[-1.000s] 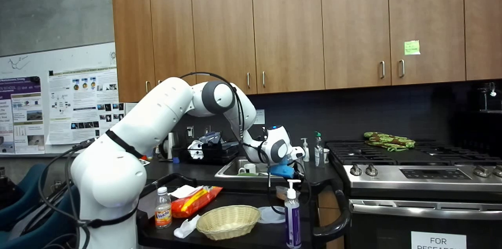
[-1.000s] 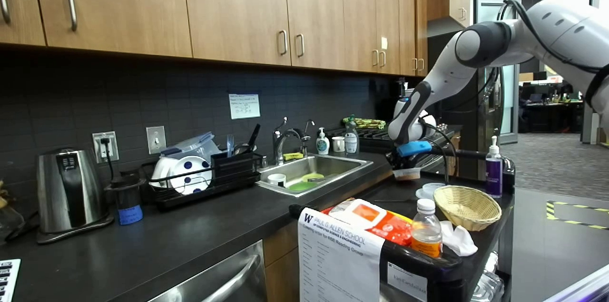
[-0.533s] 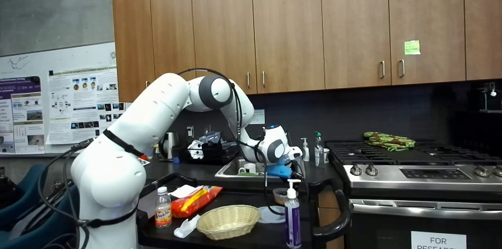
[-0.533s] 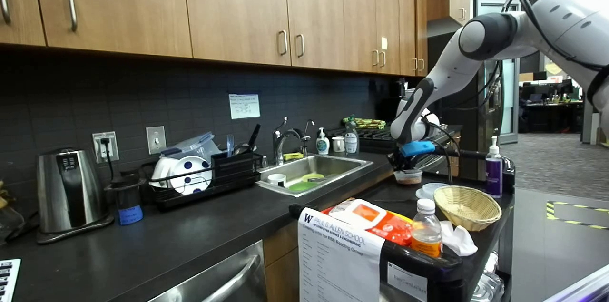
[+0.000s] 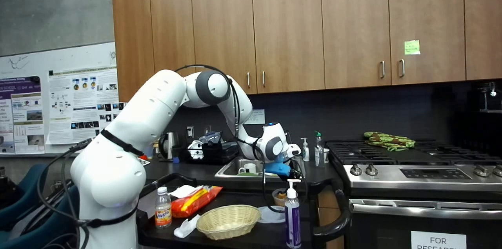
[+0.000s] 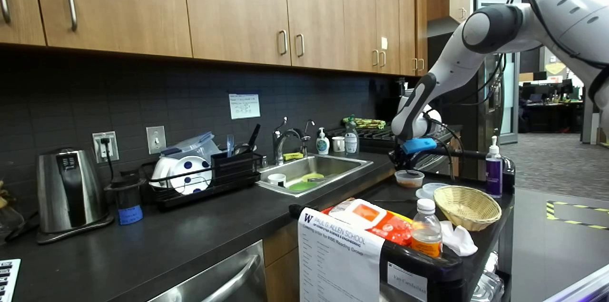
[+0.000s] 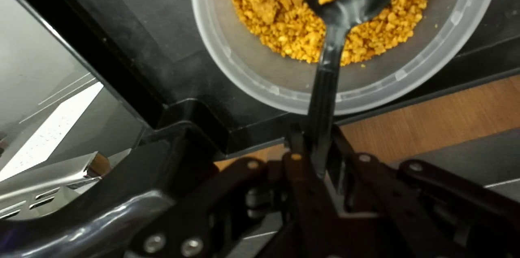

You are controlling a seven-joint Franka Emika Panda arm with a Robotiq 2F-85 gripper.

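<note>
My gripper (image 7: 319, 140) is shut on the handle of a black plastic spoon (image 7: 328, 67) in the wrist view. The spoon's bowl carries some orange-brown crumbs and lies over a round clear plastic container (image 7: 248, 79). The container holds more crumbs (image 7: 292, 42); whether the spoon touches them I cannot tell. In both exterior views the container (image 5: 279, 200) (image 6: 409, 179) stands at the cart's far corner, just below my gripper (image 6: 402, 161). The spoon is too dark to make out there. The spoon's tip runs out of the wrist view.
Flat white lids (image 5: 270, 215), a wicker basket (image 5: 228, 221) and a purple pump bottle (image 5: 293, 221) stand near the container. A juice bottle (image 5: 163, 209), red bag (image 5: 196, 202) and white tissue (image 5: 186, 228) lie further off. A cart handle (image 5: 333, 226) and sink (image 6: 316, 176) flank it.
My arm's elbow has risen and the wrist has drawn back slightly toward the base. The container has shifted a little toward the white lids and shows more from under my gripper.
</note>
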